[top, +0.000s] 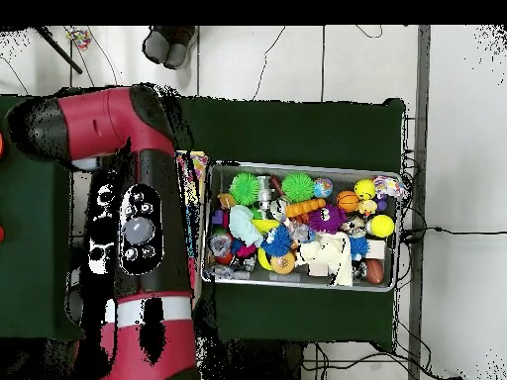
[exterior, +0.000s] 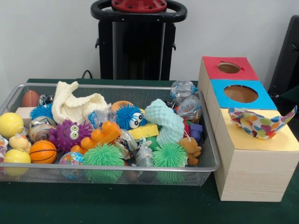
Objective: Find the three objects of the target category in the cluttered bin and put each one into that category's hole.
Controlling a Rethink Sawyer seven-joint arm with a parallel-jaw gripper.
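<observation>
front: white polka-dot cloth bunch (exterior: 261, 122) on yellow-faced wooden box (exterior: 254, 161), frame right | overhead: red-and-black arm (top: 134, 228) hides it | gripper: unseen, state unknown

Plain white wall (exterior: 46, 37) behind a dark green table (exterior: 93, 205), over pale, seemingly tiled floor (top: 297, 59)

silver wire-mesh bin (exterior: 205, 140). polka-dot cloth (exterior: 261, 122): white with multicolour dots, on yellow box face (exterior: 275, 140). other faces blue (exterior: 219, 91), red (exterior: 210, 65). box sides pale wood. table (exterior: 140, 207) dark green. arm (top: 139, 228) red/black. knitted cloth (exterior: 74, 106) cream.
</observation>
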